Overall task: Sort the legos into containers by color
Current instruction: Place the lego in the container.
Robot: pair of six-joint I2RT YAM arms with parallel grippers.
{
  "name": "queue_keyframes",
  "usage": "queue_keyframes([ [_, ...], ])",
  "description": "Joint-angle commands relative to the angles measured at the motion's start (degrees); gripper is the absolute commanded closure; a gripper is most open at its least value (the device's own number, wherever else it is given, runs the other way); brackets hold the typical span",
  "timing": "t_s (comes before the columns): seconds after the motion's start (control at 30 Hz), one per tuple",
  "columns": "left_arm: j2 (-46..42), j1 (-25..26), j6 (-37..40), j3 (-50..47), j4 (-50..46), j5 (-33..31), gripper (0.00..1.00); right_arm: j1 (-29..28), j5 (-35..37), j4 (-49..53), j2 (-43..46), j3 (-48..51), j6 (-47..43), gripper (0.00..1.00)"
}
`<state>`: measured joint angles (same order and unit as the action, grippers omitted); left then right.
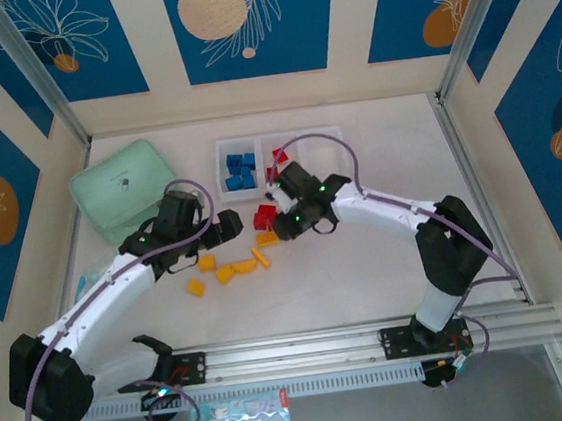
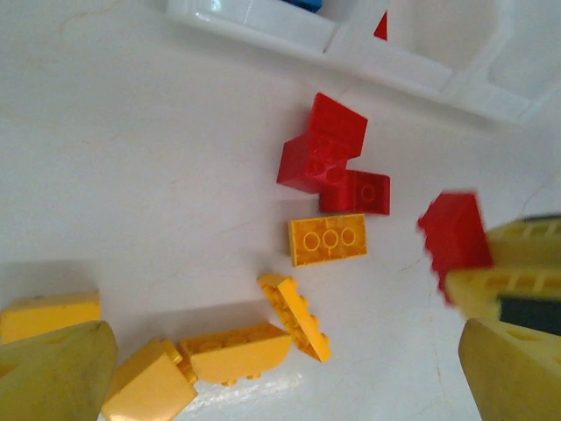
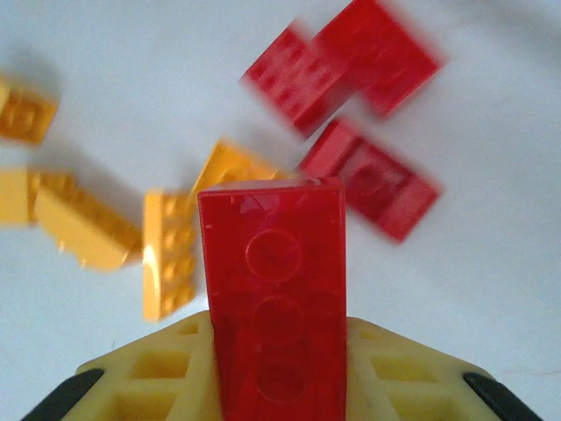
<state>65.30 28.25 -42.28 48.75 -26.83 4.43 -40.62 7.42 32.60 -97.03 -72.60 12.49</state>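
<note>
A red lego [image 3: 273, 298] stands upright between the yellow fingers of my right gripper [image 3: 273, 355], which is shut on it and lifted just above the table. Three more red legos [image 3: 351, 79] lie blurred below it, beside the yellow ones [image 3: 166, 250]. My left gripper [image 2: 289, 386] is open above several yellow legos [image 2: 237, 351], touching none. In the top view the left gripper [image 1: 230, 226] and right gripper [image 1: 283, 228] face each other over the red legos [image 1: 264, 215] and yellow legos [image 1: 225, 272]. The containers [image 1: 259, 139] hold blue legos [image 1: 240, 170] on the left and two red ones [image 1: 280, 156] in the middle.
A mint-green lidded box [image 1: 123, 187] sits at the back left. The tray's near rim [image 2: 289, 31] runs just beyond the red legos [image 2: 329, 153]. A metal rail [image 1: 375, 336] crosses the table's near edge by the arm bases.
</note>
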Motion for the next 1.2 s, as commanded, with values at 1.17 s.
queue_keyframes([
  [1.17,1.62,-0.85,3.34,4.73,0.82,2.2,0.0,6.33,-0.18,3.01,-8.62,-15.08,3.73,0.33],
])
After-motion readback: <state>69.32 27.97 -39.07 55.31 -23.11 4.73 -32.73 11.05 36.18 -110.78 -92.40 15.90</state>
